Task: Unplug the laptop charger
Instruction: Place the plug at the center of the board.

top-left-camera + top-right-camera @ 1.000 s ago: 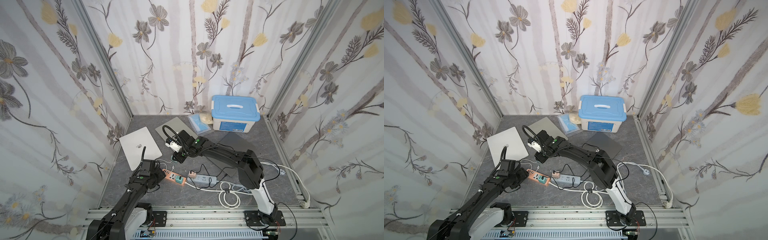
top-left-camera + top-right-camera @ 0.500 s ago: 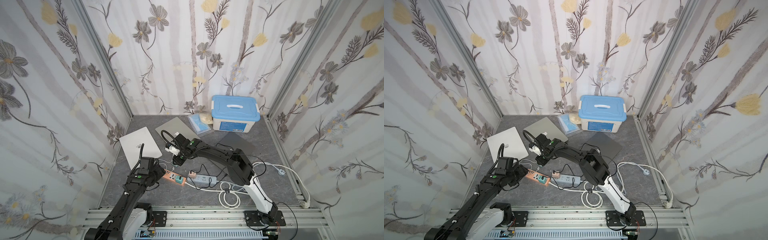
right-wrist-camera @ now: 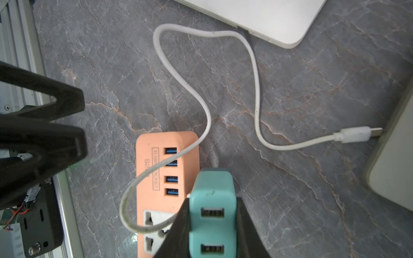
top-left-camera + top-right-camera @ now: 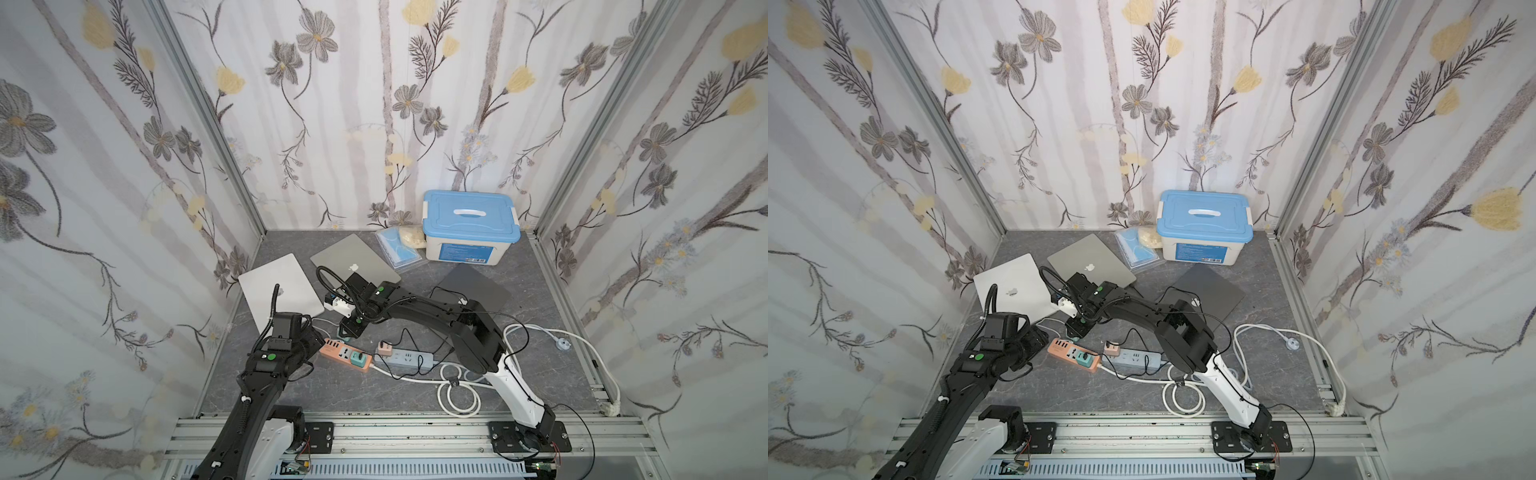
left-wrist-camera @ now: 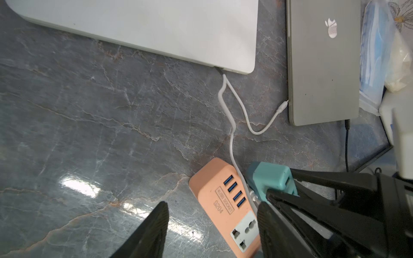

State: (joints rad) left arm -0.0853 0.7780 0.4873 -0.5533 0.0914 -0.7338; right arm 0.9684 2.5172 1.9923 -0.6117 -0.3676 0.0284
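Your right gripper (image 3: 212, 201) has its jaws pinching the teal charger (image 3: 212, 189) by its two long sides. It's a rounded plastic block, and the face with two USB ports points at the wrist camera. Its long axis runs along the jaws, roughly parallel to the orange power strip (image 3: 186, 176) in the right wrist view. The charger is held just at the strip's USB-port end, near the white laptop (image 4: 282, 291), with its prongs hidden. Your left gripper (image 5: 212, 205) has its jaws spread wide above and just short of the strip's rounded end, with nothing between them. The strip is matte peach plastic with four blue USB ports and a white universal socket. A white cable (image 3: 257, 89) loops across the strip, its plug end at the edge of the grey laptop (image 5: 324, 67). At the back wall a white plastic box (image 4: 469, 249) has its blue lid shut, so its contents are hidden. A clear bag (image 4: 399, 251) holding blue masks lies against it. The counter (image 5: 89, 134) is glossy grey with a marble pattern.
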